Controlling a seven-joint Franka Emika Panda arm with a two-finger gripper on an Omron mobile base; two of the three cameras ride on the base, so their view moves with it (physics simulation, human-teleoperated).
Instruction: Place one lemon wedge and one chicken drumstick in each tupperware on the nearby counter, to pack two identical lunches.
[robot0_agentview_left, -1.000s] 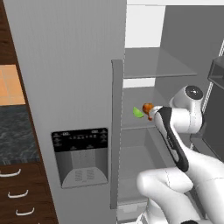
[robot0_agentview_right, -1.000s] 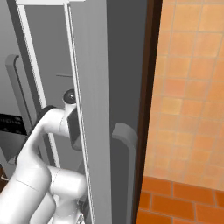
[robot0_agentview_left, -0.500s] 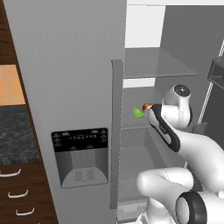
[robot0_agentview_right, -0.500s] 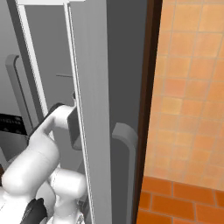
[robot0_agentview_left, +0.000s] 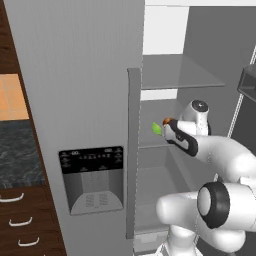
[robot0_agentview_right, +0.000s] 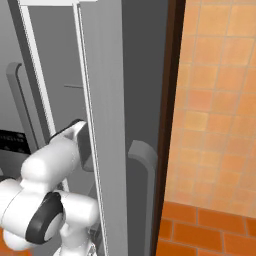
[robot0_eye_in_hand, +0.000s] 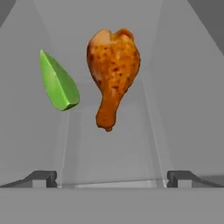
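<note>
**Item: chicken drumstick** (robot0_eye_in_hand: 113, 72). Browned, speckled orange skin, thick end up and narrow bone end down in the hand view. It lies on a grey fridge shelf (robot0_eye_in_hand: 109, 144). In the left base view only a small orange part of it (robot0_agentview_left: 166, 121) shows, just past the front of the white arm.

**Item: lemon wedge** (robot0_eye_in_hand: 58, 83). Rendered bright green, pointed at the top, blunt cut face at the bottom. It sits just beside the drumstick, on its left in the hand view, apart from it with a narrow strip of shelf between. In the left base view it (robot0_agentview_left: 157, 128) lies on the same shelf level, toward the fridge door (robot0_agentview_left: 80, 100) from the drumstick.

**Item: gripper** (robot0_eye_in_hand: 111, 177). Jaws spread wide, nothing between them. The two dark fingertips (robot0_eye_in_hand: 41, 177) stand far apart at the bottom of the hand view. The drumstick lies ahead of the gripper, roughly centred over the gap between the tips, not touching either. The lemon wedge lies ahead too, over the tip on the drumstick's left. Both are apart from the gripper.

**Item: counter** (robot0_agentview_left: 17, 155). Dark speckled stone, on the far side of the fridge door from the drumstick, over brown drawers (robot0_agentview_left: 25, 225) with curved silver handles.
</note>
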